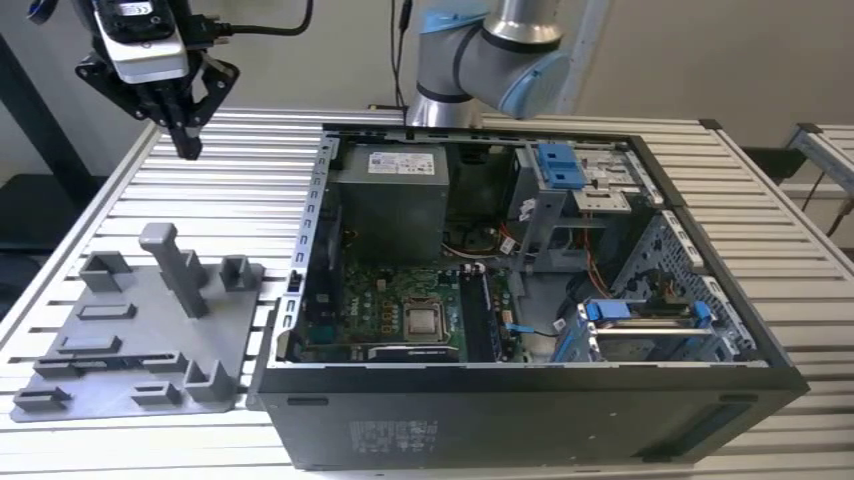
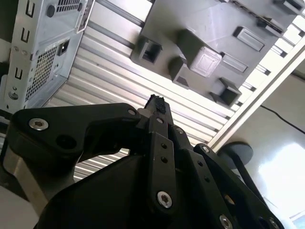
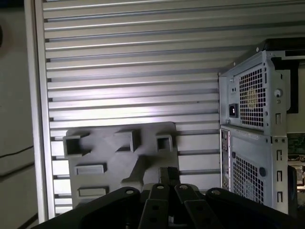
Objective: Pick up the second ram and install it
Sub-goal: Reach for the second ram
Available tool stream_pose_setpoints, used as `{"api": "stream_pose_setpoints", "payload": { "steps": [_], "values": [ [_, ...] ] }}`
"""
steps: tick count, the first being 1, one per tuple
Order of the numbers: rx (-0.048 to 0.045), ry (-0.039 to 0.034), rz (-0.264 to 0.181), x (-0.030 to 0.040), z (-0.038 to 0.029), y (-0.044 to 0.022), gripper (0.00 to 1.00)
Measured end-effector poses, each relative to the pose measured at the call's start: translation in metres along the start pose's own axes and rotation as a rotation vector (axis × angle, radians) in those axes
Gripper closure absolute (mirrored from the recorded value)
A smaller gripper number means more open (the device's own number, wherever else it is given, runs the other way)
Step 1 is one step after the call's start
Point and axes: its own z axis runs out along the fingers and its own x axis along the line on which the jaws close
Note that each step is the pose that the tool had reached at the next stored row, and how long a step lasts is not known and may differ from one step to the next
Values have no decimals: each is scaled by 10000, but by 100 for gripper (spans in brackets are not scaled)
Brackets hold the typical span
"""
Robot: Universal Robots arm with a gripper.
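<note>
My gripper (image 1: 187, 150) hangs high over the slatted table at the exterior view's far left, beyond the grey holder plate (image 1: 127, 375). Its black fingers point down, pressed together, with nothing between them. In both wrist views the fingertips (image 2: 155, 102) (image 3: 167, 173) meet above the table. The second ram is in the long holder on the plate. The open computer case (image 1: 534, 368) lies to the exterior view's right of the plate, with its green motherboard (image 1: 387, 300) exposed.
The plate carries several upright blocks and a tall post (image 1: 174, 265). The case's perforated back panel (image 3: 252, 119) (image 2: 38, 52) stands close to the plate. The arm's base (image 1: 467, 60) rises behind the case. The slatted table's edge (image 3: 38, 119) runs near the plate.
</note>
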Motion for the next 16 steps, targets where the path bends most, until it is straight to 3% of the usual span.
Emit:
{"api": "stream_pose_setpoints", "payload": {
  "steps": [16],
  "values": [
    [1,4,0,51,2,-4,89]
  ]
}}
